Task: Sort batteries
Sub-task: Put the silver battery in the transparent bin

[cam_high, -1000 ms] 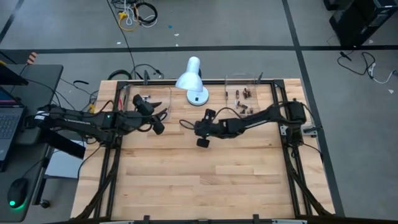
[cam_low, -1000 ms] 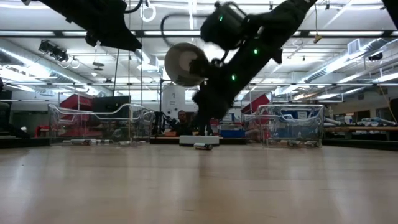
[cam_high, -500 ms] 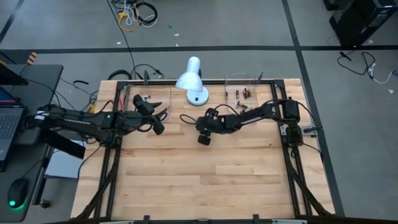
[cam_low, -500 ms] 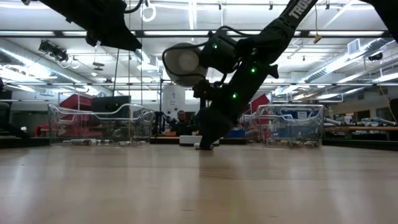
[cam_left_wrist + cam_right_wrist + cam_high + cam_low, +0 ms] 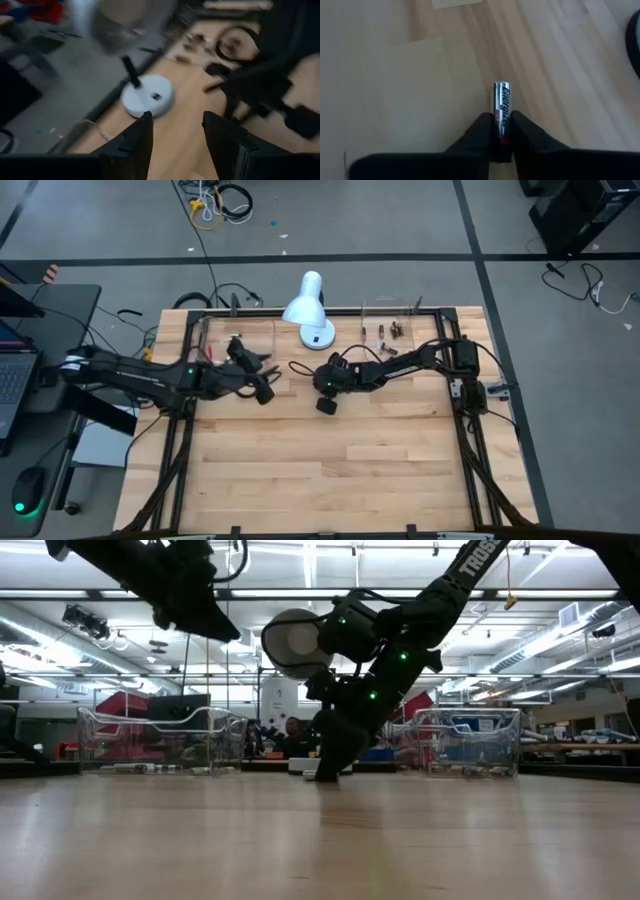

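The right gripper (image 5: 501,131) is down at the bench (image 5: 330,470) near the lamp (image 5: 308,308), jaws clamped on the tail end of a silver battery (image 5: 502,109) that lies flat on the wood. Only the end is pinched, so a slow, straight lift looks safest; a quick swing could let it pivot or slip out. Silver ones probably belong in one of the two clear trays (image 5: 160,738) at the back edge, so it should match what's already in there before dropping. The left gripper (image 5: 176,135) hovers by the left tray, jaws apart, holding nothing.
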